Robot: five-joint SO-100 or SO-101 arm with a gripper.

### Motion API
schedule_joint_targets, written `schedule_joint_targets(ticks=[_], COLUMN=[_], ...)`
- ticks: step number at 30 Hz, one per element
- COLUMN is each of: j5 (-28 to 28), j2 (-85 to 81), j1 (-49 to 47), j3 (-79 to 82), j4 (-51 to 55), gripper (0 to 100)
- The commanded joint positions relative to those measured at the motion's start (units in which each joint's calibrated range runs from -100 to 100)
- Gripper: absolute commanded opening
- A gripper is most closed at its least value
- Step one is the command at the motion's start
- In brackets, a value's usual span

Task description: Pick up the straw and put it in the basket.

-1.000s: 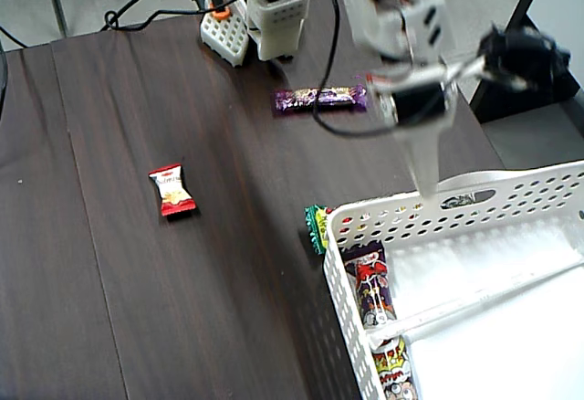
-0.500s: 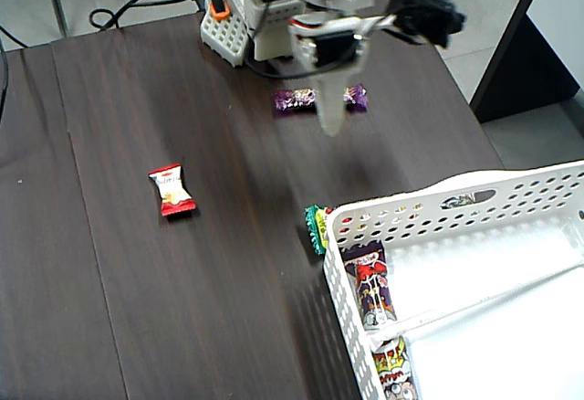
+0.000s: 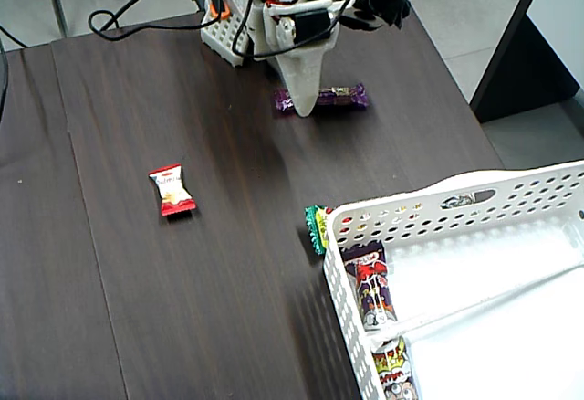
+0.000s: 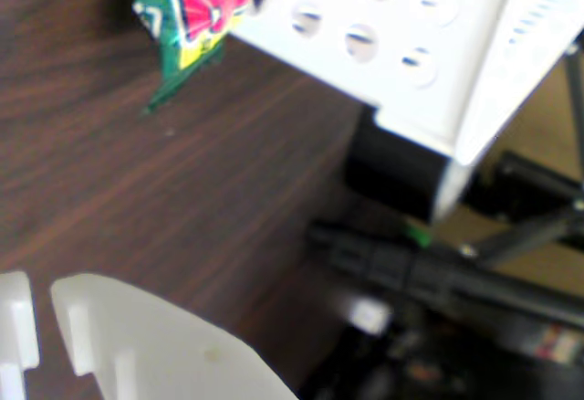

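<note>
The straw (image 3: pixel 493 301) is a long thin white stick lying slantwise on the floor of the basket (image 3: pixel 438 194), the big white perforated bin at the lower right of the fixed view. My gripper (image 3: pixel 304 108) hangs point-down at the far end of the table, well away from the basket, just in front of a purple candy bar (image 3: pixel 345 97). Its jaws look closed with nothing between them. In the wrist view the white fingertips (image 4: pixel 44 300) sit at the bottom left, and the basket's corner (image 4: pixel 438 71) is at the top right. The straw is out of view there.
A green snack wrapper (image 3: pixel 316 228) lies against the basket's outer left corner; it also shows in the wrist view (image 4: pixel 196 16). A red-and-white candy (image 3: pixel 172 190) lies mid-table. Two candy bars (image 3: pixel 368 286) lie inside the basket. Cables (image 3: pixel 137 12) trail behind the arm's base.
</note>
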Motion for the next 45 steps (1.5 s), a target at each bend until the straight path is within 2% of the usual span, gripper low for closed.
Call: schedule_joint_targets(ticks=[1,45], j5=[0.1,0.1], j2=[-0.8,-0.9], j1=[0.0,0.3], j3=[0.8,4.7], j4=[0.6,0.0], gripper=[1,1])
